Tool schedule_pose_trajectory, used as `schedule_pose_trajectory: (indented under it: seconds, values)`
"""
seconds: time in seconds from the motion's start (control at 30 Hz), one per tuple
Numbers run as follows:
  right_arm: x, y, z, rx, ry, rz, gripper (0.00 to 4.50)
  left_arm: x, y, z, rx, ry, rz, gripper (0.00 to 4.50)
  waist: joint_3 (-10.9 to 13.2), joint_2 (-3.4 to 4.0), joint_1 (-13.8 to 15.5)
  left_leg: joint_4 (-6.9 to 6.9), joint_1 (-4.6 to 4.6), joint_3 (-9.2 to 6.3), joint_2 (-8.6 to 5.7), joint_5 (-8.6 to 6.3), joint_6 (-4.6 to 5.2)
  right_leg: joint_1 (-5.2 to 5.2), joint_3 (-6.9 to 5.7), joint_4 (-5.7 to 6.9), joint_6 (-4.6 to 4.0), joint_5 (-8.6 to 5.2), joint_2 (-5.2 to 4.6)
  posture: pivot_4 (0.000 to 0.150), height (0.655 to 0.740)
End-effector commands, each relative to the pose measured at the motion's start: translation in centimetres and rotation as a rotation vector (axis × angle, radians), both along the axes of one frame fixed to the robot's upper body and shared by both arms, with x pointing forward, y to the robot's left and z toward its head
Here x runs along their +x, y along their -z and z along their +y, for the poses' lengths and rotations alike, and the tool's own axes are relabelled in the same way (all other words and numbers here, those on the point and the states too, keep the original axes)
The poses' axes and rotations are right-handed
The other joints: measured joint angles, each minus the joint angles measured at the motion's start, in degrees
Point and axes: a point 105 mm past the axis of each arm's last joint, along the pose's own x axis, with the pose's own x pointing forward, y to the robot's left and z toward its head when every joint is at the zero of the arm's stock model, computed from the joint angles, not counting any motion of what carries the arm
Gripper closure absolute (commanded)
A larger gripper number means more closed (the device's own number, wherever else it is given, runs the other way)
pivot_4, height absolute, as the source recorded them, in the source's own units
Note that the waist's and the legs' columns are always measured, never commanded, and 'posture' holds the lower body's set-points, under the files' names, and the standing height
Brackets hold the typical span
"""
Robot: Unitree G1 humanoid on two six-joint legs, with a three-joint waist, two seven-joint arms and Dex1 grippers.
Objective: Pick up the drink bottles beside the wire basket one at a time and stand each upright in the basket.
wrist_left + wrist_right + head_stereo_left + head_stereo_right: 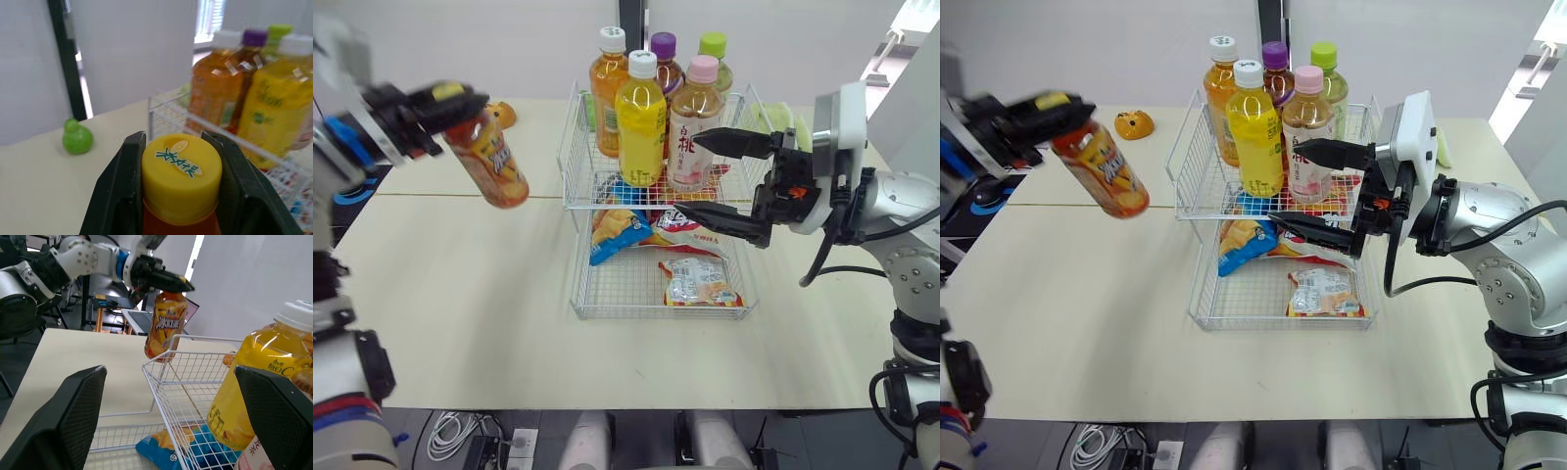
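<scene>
The left tool (460, 101) grips an orange bottle (489, 162) by its yellow cap (181, 171), tilted in the air left of the wire basket (570, 147), above the surface (460, 313), probably so it can be lowered in upright. The right tool (687, 173) hangs with fingers (734, 143) spread wide at the basket's right side. Five bottles (640, 122) stand in the top tier.

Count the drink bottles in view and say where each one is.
6. Five stand in the basket's upper tier: amber, yellow, purple-capped, green-capped, pink-capped. The orange bottle hangs in the left gripper.
</scene>
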Motion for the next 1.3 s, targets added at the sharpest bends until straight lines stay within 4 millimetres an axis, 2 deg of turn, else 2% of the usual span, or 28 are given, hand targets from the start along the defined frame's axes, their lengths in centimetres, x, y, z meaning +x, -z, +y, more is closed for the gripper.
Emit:
schedule_pose_trajectory:
  seconds: [0.03, 0.17, 0.27, 0.47, 0.6, 0.93, 1.3]
  values:
    - [-0.6, -1.3, 0.0, 0.026, -0.014, -0.069, 0.00, -2.4, -3.6, -1.7, 0.033, 0.135, -0.066, 3.13, 0.00, 0.00, -0.01, 0.00, 0.01, 0.00, -0.01, 0.00, 0.00, 0.01, 0.00, 0.00, 0.03, -0.02, 0.00, 0.150, 0.7400]
    - [-0.6, -1.3, 0.1, 0.035, -0.016, -0.077, 0.00, -3.3, -6.4, -3.3, 0.058, 0.226, -0.112, 3.13, 0.01, 0.00, -0.21, 0.01, 0.01, 0.01, -0.03, 0.00, 0.00, 0.00, 0.00, 0.02, 0.21, -0.13, 0.11, 0.150, 0.7400]
    - [-0.7, -1.4, 0.1, 0.040, -0.011, -0.085, 0.00, -3.5, -8.5, -5.4, 0.059, 0.321, -0.154, 3.13, 0.03, -0.02, -0.15, 0.00, -0.03, 0.00, -0.02, 0.00, 0.00, -0.05, -0.01, 0.02, 0.20, -0.12, 0.15, 0.150, 0.7400]
    - [-0.8, -1.3, -0.1, 0.049, 0.011, -0.092, 0.00, -1.9, -9.0, -8.4, 0.046, 0.413, -0.175, 3.13, 0.04, 0.02, -0.23, 0.00, 0.02, 0.06, -0.01, 0.00, 0.00, -0.05, 0.05, 0.06, 0.21, -0.13, 0.13, 0.150, 0.7400]
    - [-0.9, -1.3, -0.4, 0.049, 0.035, -0.094, 0.00, -0.3, -7.7, -9.7, 0.058, 0.415, -0.187, 3.13, 0.05, 0.03, -0.22, 0.01, -0.04, 0.05, -0.01, 0.00, 0.00, -0.09, 0.06, 0.06, 0.15, -0.10, 0.14, 0.150, 0.7400]
    - [-1.0, -1.3, -0.6, 0.044, 0.061, -0.091, 0.00, 3.1, -3.8, -10.3, 0.096, 0.356, -0.169, 3.13, 0.06, 0.03, -0.24, 0.00, -0.08, 0.09, -0.03, 0.00, 0.01, -0.16, 0.10, 0.07, -0.03, 0.01, 0.12, 0.150, 0.7400]
    - [-1.0, -1.5, -0.7, 0.036, 0.069, -0.085, 0.00, 4.5, -0.4, -11.1, 0.094, 0.376, -0.125, 3.13, 0.05, 0.04, -0.23, 0.02, -0.10, 0.06, -0.03, 0.00, 0.01, -0.15, 0.07, 0.07, -0.03, 0.01, 0.10, 0.150, 0.7400]
